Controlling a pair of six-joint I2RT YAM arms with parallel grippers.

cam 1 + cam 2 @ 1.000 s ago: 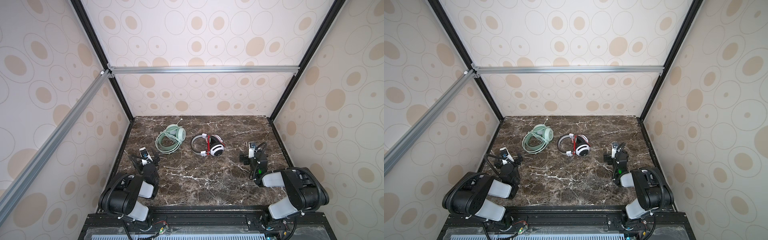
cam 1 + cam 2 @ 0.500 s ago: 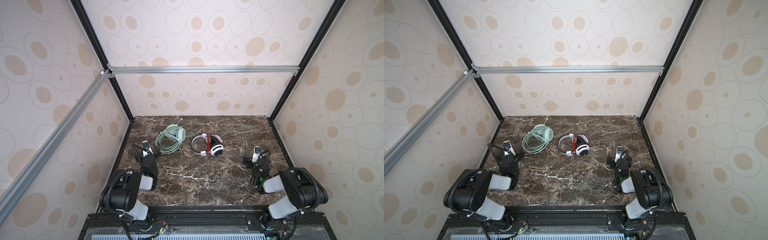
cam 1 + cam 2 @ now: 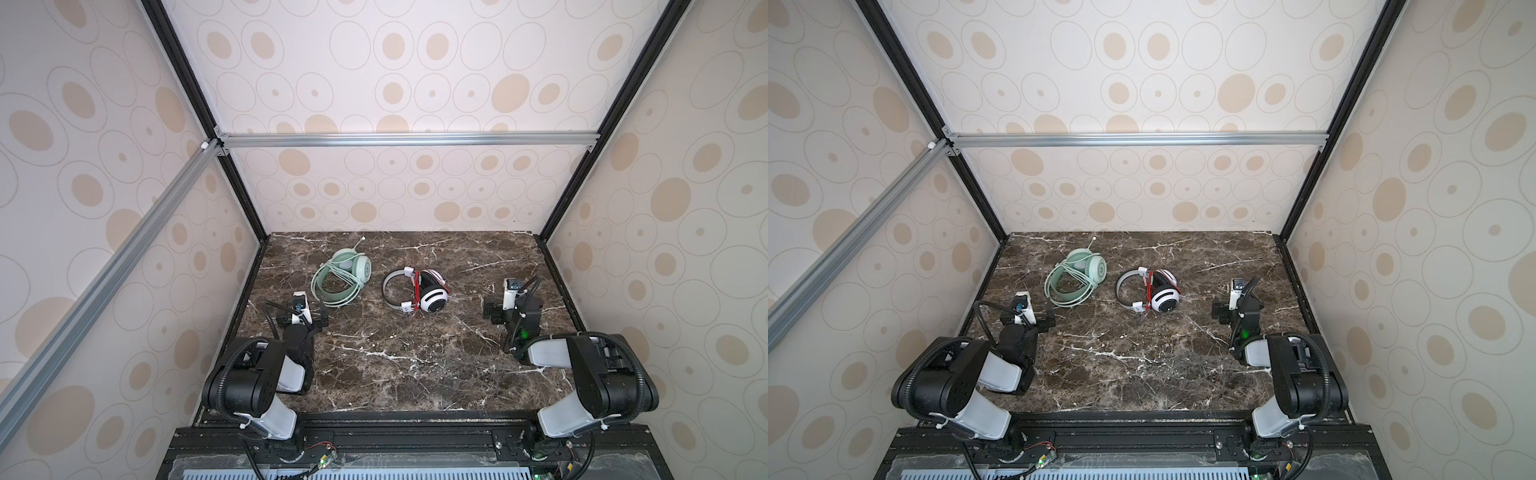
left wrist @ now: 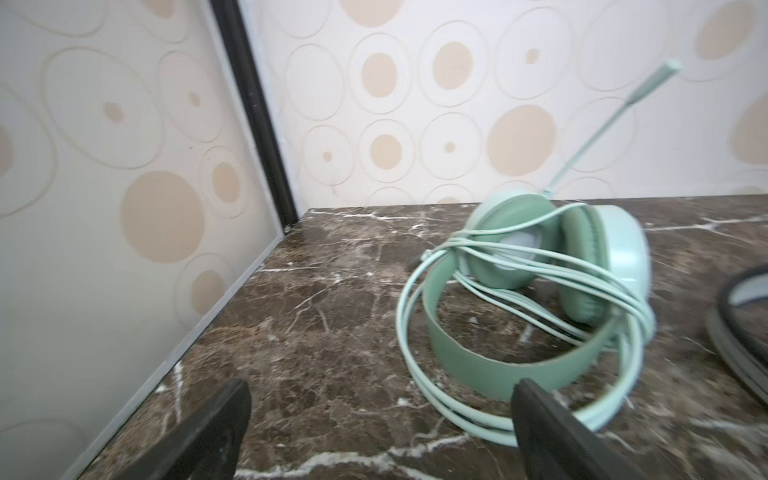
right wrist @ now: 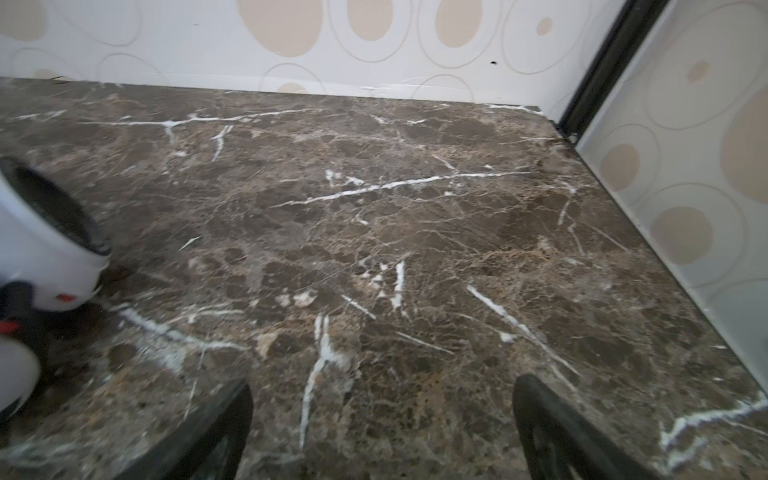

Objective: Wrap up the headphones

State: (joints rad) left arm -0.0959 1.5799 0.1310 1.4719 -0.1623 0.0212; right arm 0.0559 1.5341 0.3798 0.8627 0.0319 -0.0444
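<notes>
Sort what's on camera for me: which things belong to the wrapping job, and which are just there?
Job:
- green headset
- white headset

Just there:
- marble table
- patterned walls
- metal bar

I get bright, even, diffuse light in both top views, and the marble tabletop (image 3: 395, 353) shows soft shadows and no harsh glare. Both wrist views are softer. The mint-green headset (image 4: 515, 266) looks slightly smeared, and the white earcup (image 5: 45, 245) blurs at the frame edge.
</notes>
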